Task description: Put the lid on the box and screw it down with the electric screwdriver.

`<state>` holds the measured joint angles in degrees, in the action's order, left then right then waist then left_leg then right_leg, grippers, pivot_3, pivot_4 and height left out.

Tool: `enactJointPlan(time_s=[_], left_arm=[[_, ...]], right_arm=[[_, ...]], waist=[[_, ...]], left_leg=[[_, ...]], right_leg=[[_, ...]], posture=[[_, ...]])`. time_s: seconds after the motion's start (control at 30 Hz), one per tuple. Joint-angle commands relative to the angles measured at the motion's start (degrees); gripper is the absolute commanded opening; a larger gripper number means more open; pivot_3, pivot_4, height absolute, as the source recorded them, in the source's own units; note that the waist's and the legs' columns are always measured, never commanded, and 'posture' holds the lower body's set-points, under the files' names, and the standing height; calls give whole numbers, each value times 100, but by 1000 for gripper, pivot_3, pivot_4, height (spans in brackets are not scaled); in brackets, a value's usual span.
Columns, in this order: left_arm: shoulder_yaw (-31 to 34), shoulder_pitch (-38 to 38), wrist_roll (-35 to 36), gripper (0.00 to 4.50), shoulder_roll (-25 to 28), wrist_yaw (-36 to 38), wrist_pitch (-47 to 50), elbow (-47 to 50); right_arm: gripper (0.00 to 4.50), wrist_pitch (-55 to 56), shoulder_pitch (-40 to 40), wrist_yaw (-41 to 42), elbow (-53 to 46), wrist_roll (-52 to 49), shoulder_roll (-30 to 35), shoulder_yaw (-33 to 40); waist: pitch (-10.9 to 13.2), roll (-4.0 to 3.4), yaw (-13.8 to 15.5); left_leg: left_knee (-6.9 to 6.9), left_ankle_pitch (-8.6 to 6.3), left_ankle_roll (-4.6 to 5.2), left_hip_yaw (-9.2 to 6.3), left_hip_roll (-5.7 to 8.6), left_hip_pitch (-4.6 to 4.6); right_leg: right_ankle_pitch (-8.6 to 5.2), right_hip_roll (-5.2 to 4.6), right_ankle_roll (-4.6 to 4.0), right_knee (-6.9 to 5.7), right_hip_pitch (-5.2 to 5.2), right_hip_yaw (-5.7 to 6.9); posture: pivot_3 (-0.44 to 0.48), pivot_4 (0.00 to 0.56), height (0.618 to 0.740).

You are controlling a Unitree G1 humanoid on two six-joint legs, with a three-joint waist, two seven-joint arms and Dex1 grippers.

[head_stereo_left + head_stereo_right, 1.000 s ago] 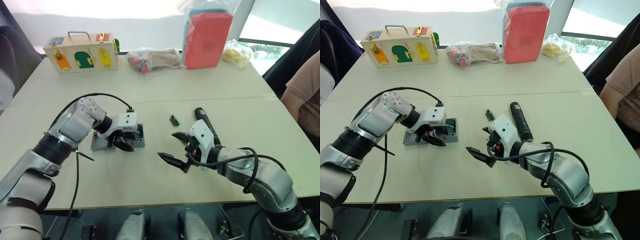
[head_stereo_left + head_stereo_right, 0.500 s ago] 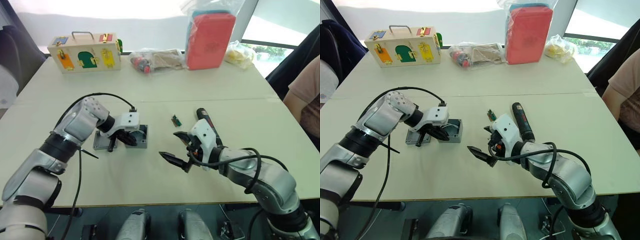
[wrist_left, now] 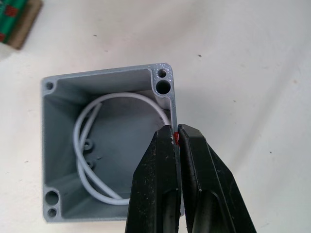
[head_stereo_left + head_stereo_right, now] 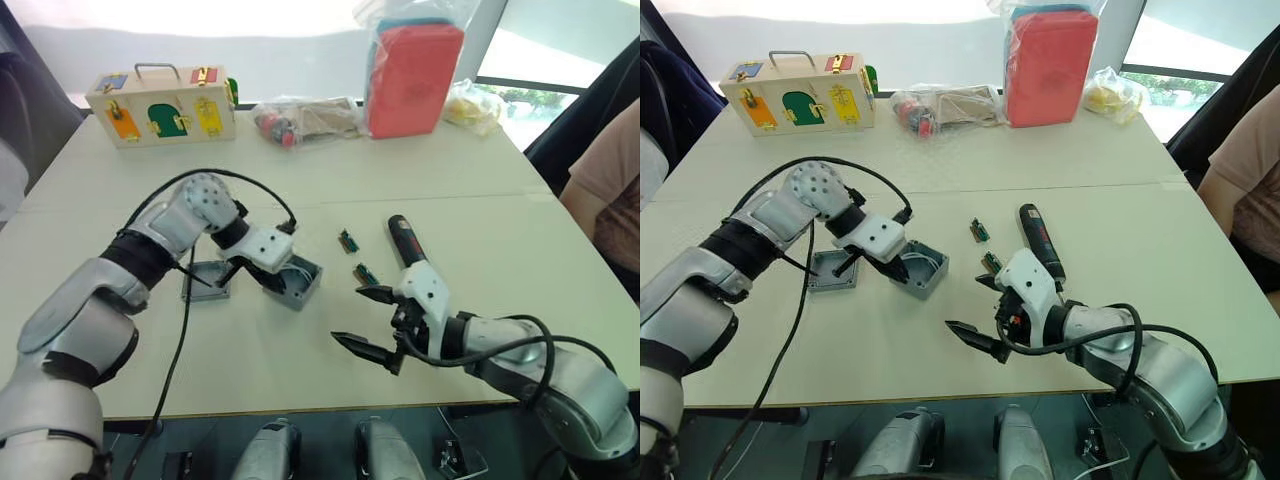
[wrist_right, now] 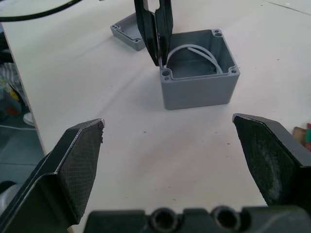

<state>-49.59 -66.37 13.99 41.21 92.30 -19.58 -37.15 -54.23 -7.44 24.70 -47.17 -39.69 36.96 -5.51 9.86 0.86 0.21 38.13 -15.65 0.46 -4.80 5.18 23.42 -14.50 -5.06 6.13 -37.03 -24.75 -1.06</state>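
The grey box (image 4: 300, 284) stands on the table with a white wire coiled inside (image 3: 92, 145). My left gripper (image 3: 176, 138) is shut on one of its walls, right at a small red mark. The flat grey lid (image 4: 205, 281) lies just left of the box, apart from it. The black electric screwdriver (image 4: 405, 240) lies on the table to the right, beyond my right gripper (image 4: 350, 315). That gripper is open and holds nothing, and it faces the box (image 5: 199, 73) from the right.
Two small green connector pieces (image 4: 348, 240) (image 4: 365, 273) lie between the box and the screwdriver. At the back stand a wooden latch box (image 4: 165, 105), plastic bags (image 4: 310, 118) and a red pack (image 4: 415, 75). A person's arm (image 4: 610, 190) shows at the right edge.
My left gripper has drawn the box to the right, away from the lid, and turned it a little. My right gripper has shifted slightly toward the table's front edge, still open.
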Motion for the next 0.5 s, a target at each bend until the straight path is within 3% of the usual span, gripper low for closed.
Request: enactJointPlan(time_s=[0.03,0.2,0.37,0.43,0.5], left_arm=[[-423,-308,423,115,147,20,-374,-32],[-830,-376,465,115,186,20,-870,-339],[-823,-443,582,1623,185,20,-948,-461],[-471,-646,989,2300,375,20,-130,-104],[-8,-918,1472,2300,651,20,866,400]], right_arm=[[4500,35,43,-133,-306,-56,-63,146],[4500,25,75,-219,-316,-86,-90,177],[4500,41,52,-171,-280,-121,-55,208],[4500,61,-19,-68,-237,-172,-24,214],[4500,106,-131,84,-144,-222,20,242]], waist=[[0,0,10],[0,1,4],[0,1,2],[1,3,4],[12,20,-18]], left_leg=[[3,0,1,0,0,0],[6,-2,4,0,1,-2],[6,-2,4,0,1,-2],[6,-2,4,0,1,-2],[9,-3,6,-1,1,1]], right_leg=[[0,0,0,1,3,0],[-1,2,2,0,6,1],[-1,3,2,-2,6,1],[-2,3,3,-2,7,1],[-2,4,4,-4,6,1]], posture=[[0,150,740],[0,150,740],[0,150,740],[0,150,740],[0,150,740]])
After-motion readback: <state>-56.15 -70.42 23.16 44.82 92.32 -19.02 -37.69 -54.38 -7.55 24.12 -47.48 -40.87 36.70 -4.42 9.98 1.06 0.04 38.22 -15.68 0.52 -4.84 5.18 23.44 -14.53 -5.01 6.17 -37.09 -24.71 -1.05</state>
